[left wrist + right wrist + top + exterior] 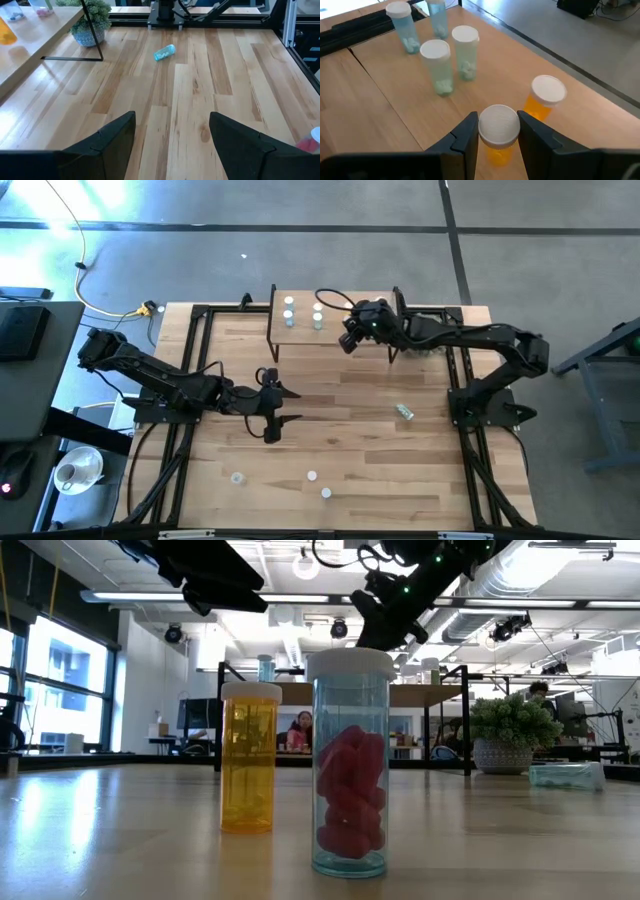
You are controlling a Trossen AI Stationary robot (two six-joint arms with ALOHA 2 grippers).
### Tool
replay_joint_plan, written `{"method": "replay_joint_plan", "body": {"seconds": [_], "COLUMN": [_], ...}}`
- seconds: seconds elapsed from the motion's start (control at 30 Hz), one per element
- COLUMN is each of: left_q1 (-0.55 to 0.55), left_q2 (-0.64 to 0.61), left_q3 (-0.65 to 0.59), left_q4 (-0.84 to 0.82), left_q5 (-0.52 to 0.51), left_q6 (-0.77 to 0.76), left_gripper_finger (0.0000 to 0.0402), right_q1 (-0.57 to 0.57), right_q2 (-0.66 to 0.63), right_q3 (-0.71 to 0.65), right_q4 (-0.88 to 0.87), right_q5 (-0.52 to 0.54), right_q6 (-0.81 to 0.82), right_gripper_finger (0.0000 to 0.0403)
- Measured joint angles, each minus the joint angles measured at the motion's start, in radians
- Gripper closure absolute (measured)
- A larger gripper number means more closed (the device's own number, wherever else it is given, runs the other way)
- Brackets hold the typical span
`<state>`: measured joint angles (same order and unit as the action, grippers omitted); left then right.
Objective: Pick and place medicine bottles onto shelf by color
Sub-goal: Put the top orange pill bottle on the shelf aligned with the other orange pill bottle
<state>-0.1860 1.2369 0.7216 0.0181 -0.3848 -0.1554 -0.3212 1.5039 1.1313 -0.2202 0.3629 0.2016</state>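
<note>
The right claw point(498, 134) grips an orange bottle point(498, 131) above the shelf point(385, 100); lower it upright beside the other orange bottle point(546, 97); the left claw point(172, 132) waits open mid-desk.

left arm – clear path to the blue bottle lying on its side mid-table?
Probably yes. The left gripper is open and faces the blue bottle across bare planks, with nothing between. The plant pot and shelf leg stand off to one side.
</note>
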Motion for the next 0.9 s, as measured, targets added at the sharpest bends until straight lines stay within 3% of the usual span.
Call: {"method": "replay_joint_plan", "body": {"seconds": [0.57,0.9], "left_q1": [0.0,0.0], "left_q2": [0.001,0.001], "left_q3": [0.0,0.0], "left_q4": [0.0,0.0], "left_q5": [0.0,0.0], "left_q6": [0.001,0.001], "left_gripper_finger": [0.0158,0.0158], "right_q1": [-0.022,-0.026], "right_q2": [0.021,0.021], "right_q3": [0.0,-0.001], "right_q4": [0.003,-0.019], "right_q5": [0.002,-0.004], "right_q6": [0.005,0.026], "right_gripper_finger": [0.0298,0.0267]}}
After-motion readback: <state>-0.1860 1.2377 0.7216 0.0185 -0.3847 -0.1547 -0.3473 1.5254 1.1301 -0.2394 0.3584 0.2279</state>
